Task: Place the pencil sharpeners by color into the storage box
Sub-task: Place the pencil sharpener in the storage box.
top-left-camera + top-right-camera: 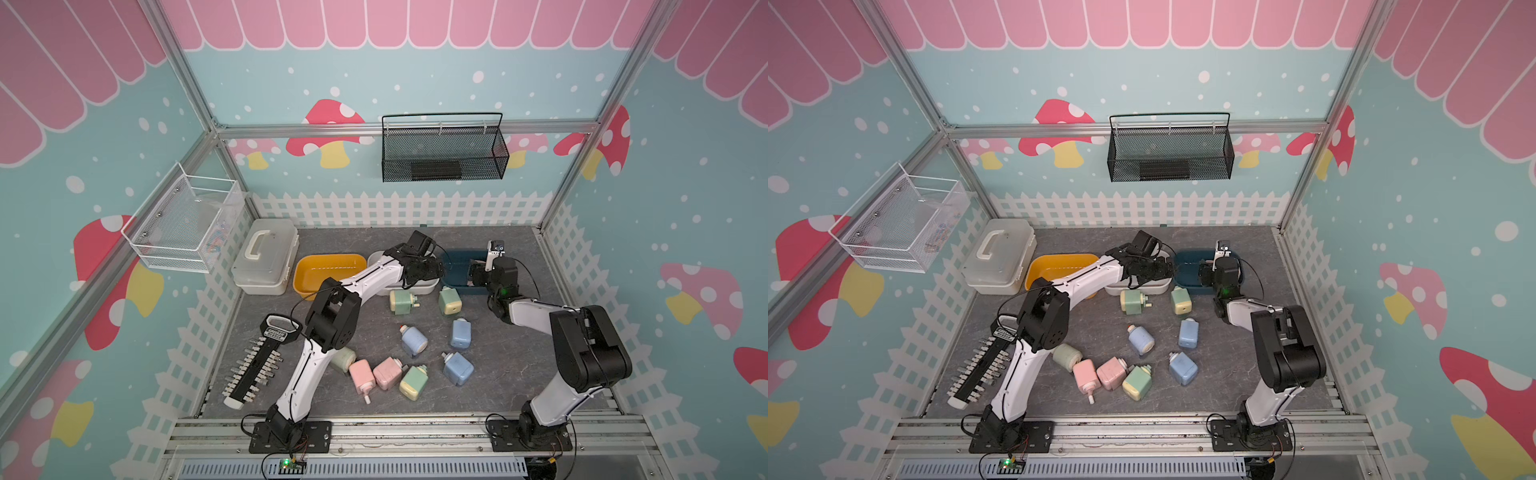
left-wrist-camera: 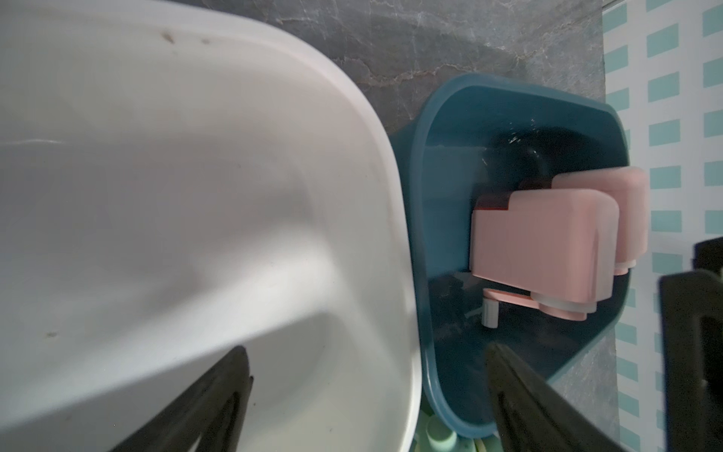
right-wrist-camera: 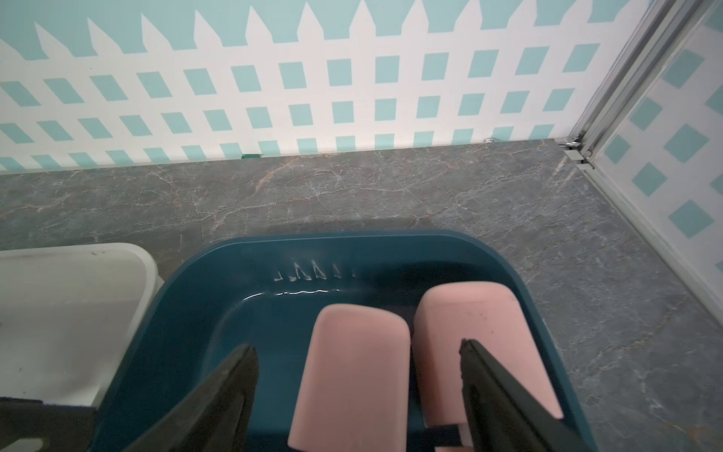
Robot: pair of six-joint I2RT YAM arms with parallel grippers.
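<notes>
Two boxy sharpeners of smooth, matte pink plastic with rounded corners sit close side by side in the teal bin: the inner pink sharpener and, by the bin's wall, the outer pink sharpener. The left wrist view shows the inner one's flat pink crank arm ending in a small white knob. The right hand hangs over them with its black fingers spread wide. The inner sharpener stands between them with a gap on either side, so nothing is gripped. The left hand is likewise wide open and empty, over the white bin where its rim meets the teal one.

Nine more lie loose on the desk, a gray slab veined like marble. Just in front of the bins are two green sharpeners, the second with a cream end. Mid-desk lie three blue sharpeners. Nearer the arm bases, two loose pink sharpeners lie just beside each other, with a green-and-cream sharpener next to them. A pale green sharpener is half hidden under the left arm.

The glossy bins stand in a row, with a yellow bin at the left arm's end. Beside it is a frosted lidded case, and nearer the bases a black rack of metal bits. The teal walls carry a printed white picket fence and mushrooms. A white wire basket and a black mesh basket hang on them.
</notes>
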